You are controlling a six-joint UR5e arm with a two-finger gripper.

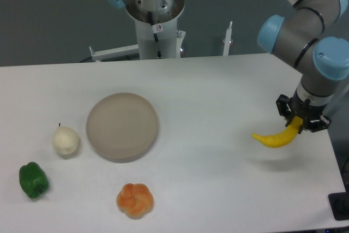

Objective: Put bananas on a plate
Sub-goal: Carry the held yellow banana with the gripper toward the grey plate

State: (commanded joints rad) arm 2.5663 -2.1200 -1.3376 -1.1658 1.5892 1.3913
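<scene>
Camera view: I hold gripper (pixel 299 125) clamped on 1 banana (pixel 277 138) by its upper end, long axis trailing down-left of fingers; plate (pixel 122 126) well apart, further that way.

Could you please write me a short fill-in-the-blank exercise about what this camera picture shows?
1. The gripper has its jaws shut on the ____.
2. The plate holds ____ fruit so far.
3. The banana is at the table's ____ side in the picture.
4. Nearest the left edge of the picture lies the ____ pepper.

Missing words: banana; no; right; green
</scene>
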